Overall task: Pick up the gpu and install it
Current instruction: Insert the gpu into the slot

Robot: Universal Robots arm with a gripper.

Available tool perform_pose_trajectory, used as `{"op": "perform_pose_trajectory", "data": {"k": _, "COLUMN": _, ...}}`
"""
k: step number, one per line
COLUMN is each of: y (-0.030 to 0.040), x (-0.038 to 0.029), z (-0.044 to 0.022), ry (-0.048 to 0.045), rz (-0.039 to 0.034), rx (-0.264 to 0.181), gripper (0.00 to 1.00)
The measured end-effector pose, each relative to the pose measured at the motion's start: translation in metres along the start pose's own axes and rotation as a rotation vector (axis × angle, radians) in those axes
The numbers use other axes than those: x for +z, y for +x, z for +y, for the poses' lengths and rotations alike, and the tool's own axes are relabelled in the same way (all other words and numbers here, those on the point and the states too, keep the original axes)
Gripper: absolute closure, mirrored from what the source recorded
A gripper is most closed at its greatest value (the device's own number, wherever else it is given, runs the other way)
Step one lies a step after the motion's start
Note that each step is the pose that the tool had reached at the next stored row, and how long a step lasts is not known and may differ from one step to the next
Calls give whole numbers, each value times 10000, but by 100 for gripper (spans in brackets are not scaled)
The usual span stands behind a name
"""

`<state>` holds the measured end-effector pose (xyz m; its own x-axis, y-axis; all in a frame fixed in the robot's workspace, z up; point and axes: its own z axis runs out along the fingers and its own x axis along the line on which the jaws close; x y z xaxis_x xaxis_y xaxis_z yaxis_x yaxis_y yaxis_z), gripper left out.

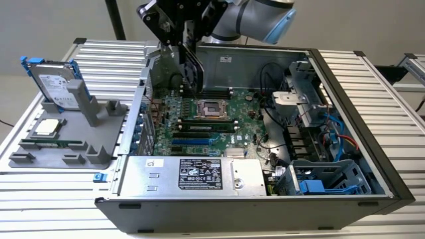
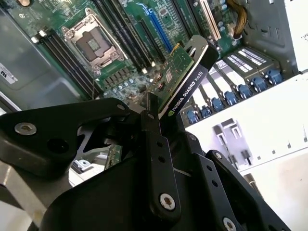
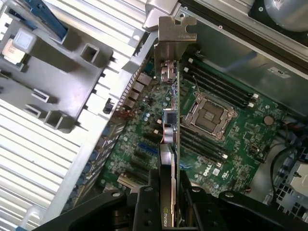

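Note:
My gripper (image 1: 178, 42) is shut on the gpu (image 1: 188, 69), a green card with a black fan shroud, and holds it on edge above the open computer case (image 1: 371, 124). The card hangs over the far end of the motherboard (image 1: 199, 139), near the wall with the rear slots. In the first wrist view the gpu (image 3: 169, 120) appears edge-on, its silver bracket (image 3: 169, 38) pointing away from the gripper (image 3: 166, 192). The blue expansion slots (image 3: 144, 149) lie below it. In the second wrist view the gpu (image 2: 185, 72) sticks out past the black fingers (image 2: 153, 125).
A grey holder (image 1: 66, 144) at the exterior view's left carries a hard drive (image 1: 56, 84) in a blue frame and a CPU (image 1: 45, 127). Inside the case are the CPU socket (image 1: 214, 108), RAM sticks (image 1: 206, 125), the power supply (image 1: 192, 174), cables (image 1: 332, 137) and a drive cage (image 1: 325, 179).

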<state>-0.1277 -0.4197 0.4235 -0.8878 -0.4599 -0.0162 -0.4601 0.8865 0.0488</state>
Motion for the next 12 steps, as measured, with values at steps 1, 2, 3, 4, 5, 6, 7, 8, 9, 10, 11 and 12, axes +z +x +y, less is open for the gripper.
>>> {"op": "perform_pose_trajectory", "data": {"k": 1, "y": 0, "x": 0, "z": 0, "ry": -1, "rz": 5, "rx": -97, "gripper": 100}}
{"op": "perform_pose_trajectory", "data": {"k": 2, "y": 0, "x": 0, "z": 0, "ry": -3, "rz": 9, "rx": -193, "gripper": 100}}
{"op": "perform_pose_trajectory", "data": {"k": 3, "y": 0, "x": -1, "z": 0, "ry": -5, "rz": 14, "rx": -286, "gripper": 100}}
{"op": "perform_pose_trajectory", "data": {"k": 4, "y": 0, "x": -1, "z": 0, "ry": -6, "rz": 19, "rx": -378, "gripper": 100}}
{"op": "perform_pose_trajectory", "data": {"k": 5, "y": 0, "x": -1, "z": 0, "ry": -8, "rz": 23, "rx": -471, "gripper": 100}}
{"op": "perform_pose_trajectory", "data": {"k": 6, "y": 0, "x": -1, "z": 0, "ry": -10, "rz": 28, "rx": -567, "gripper": 100}}
{"op": "perform_pose_trajectory", "data": {"k": 7, "y": 0, "x": -1, "z": 0, "ry": -11, "rz": 32, "rx": -666, "gripper": 100}}
{"op": "perform_pose_trajectory", "data": {"k": 8, "y": 0, "x": -1, "z": 0, "ry": -12, "rz": 37, "rx": -754, "gripper": 100}}
{"op": "perform_pose_trajectory", "data": {"k": 9, "y": 0, "x": -1, "z": 0, "ry": -14, "rz": 42, "rx": -857, "gripper": 100}}
{"op": "perform_pose_trajectory", "data": {"k": 10, "y": 0, "x": -1, "z": 0, "ry": -16, "rz": 46, "rx": -947, "gripper": 100}}
{"op": "perform_pose_trajectory", "data": {"k": 11, "y": 0, "x": -1, "z": 0, "ry": -17, "rz": 51, "rx": -1039, "gripper": 100}}
{"op": "perform_pose_trajectory", "data": {"k": 12, "y": 0, "x": -1, "z": 0, "ry": -19, "rz": 56, "rx": -1133, "gripper": 100}}
